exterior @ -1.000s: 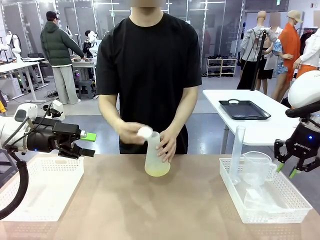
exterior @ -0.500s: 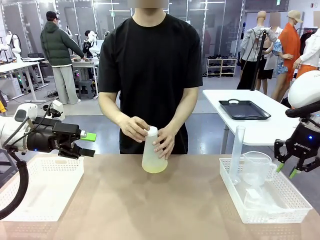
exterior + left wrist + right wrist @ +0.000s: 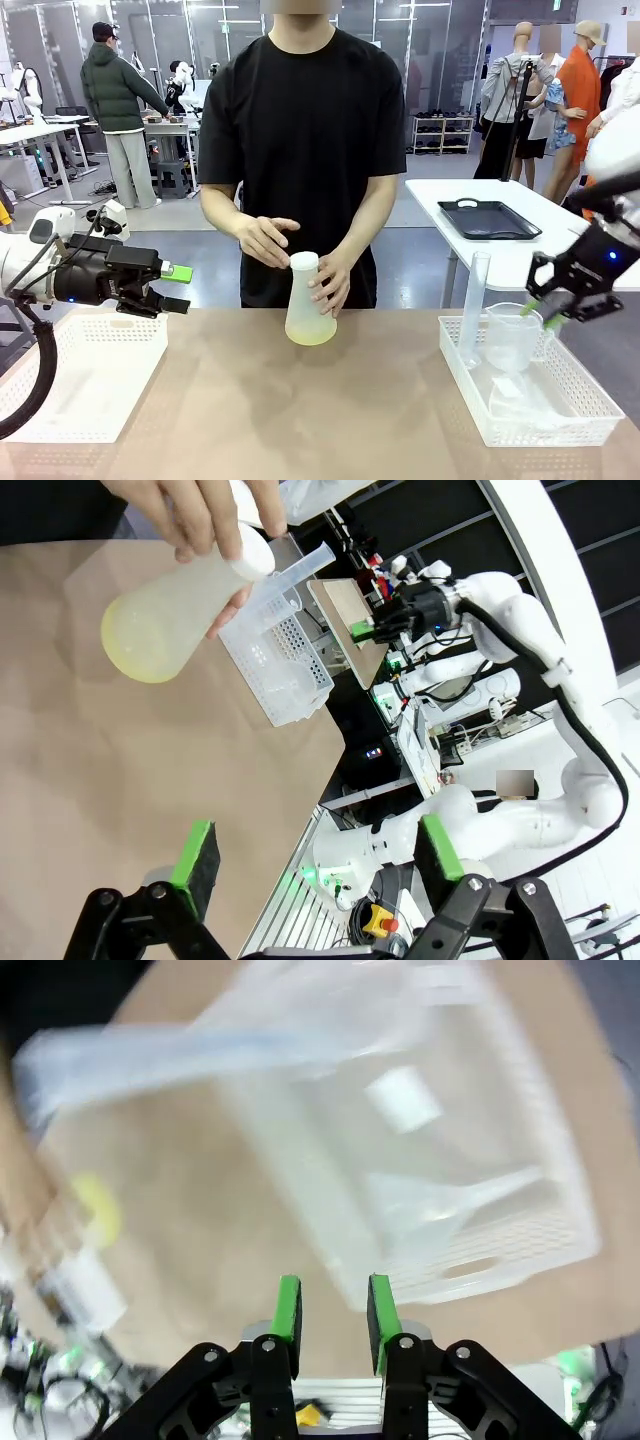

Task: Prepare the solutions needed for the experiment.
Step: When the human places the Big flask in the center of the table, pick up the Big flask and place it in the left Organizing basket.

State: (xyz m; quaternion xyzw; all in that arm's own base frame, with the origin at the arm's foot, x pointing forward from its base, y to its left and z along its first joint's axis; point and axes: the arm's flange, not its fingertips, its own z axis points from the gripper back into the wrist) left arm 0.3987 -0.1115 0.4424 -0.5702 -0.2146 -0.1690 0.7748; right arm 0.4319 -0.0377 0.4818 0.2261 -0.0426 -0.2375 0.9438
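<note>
The left claw [image 3: 178, 290] stood wide open and empty, by a basket [image 3: 90, 400]. The right claw [image 3: 541, 313] kept only a narrow gap between its pads [image 3: 288, 1310], with nothing in it, and hung just above a beaker [image 3: 512, 340] in a second basket [image 3: 560, 425]. Between the claws, well apart from both, a flask [image 3: 308, 305] stood on the tabletop [image 3: 300, 420], the solution [image 3: 311, 337] shallow in its bottom. A person's hand [image 3: 330, 285] gripped the flask. The other hand [image 3: 262, 240] hovered beside its cap [image 3: 303, 262].

Pale yellow-green solution [image 3: 311, 336] in translucent white flask [image 3: 302, 298]; tan table [image 3: 300, 420].
</note>
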